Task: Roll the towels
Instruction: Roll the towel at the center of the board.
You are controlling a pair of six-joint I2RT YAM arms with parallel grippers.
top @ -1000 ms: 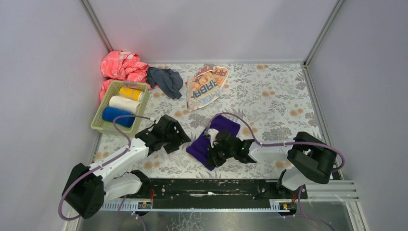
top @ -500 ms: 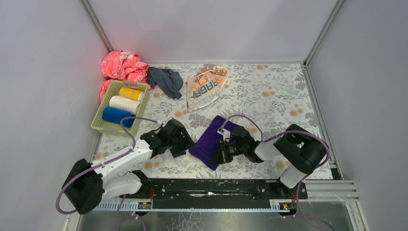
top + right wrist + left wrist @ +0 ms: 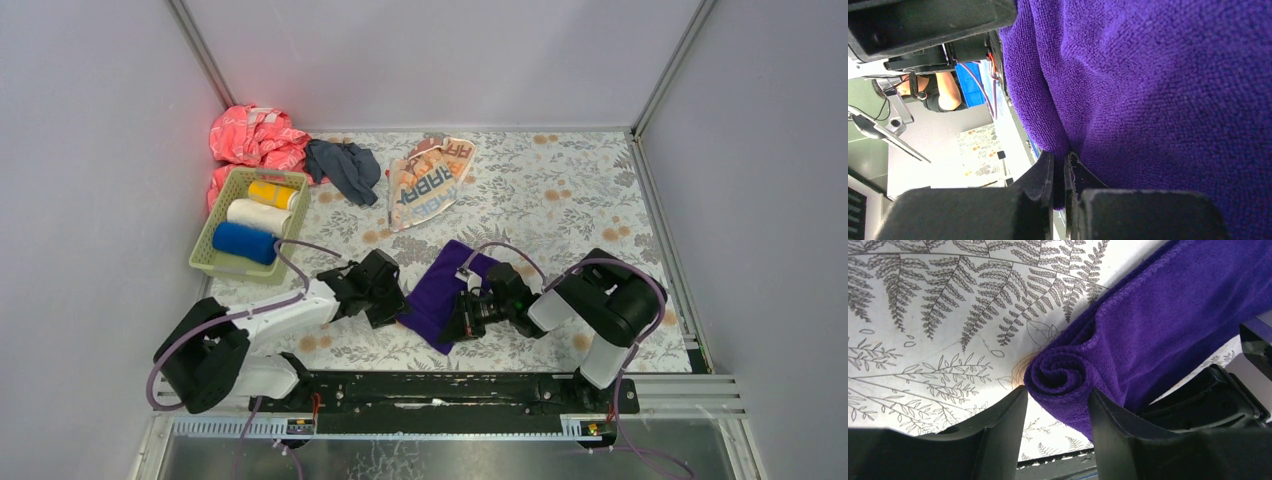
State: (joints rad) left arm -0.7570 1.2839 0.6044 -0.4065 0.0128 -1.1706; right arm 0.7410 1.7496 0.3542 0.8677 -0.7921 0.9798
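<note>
Counted: four loose towels, three rolls. One purple towel (image 3: 440, 290) at the front of the flowered cover (image 3: 570, 200), between two grippers, one end curled into a spiral. Fingers of left gripper (image 3: 1055, 397) apart, one on each side of that spiral; cannot tell whether pressing it. Fingers of right gripper (image 3: 1059, 162) pinched together on a fold of it. Further back, one cream towel (image 3: 430, 182), one coral-pink towel and one dark grey-blue towel (image 3: 345, 168). In one green basket (image 3: 205, 262): yellow roll (image 3: 272, 192), white roll (image 3: 258, 215), blue roll (image 3: 242, 242).
</note>
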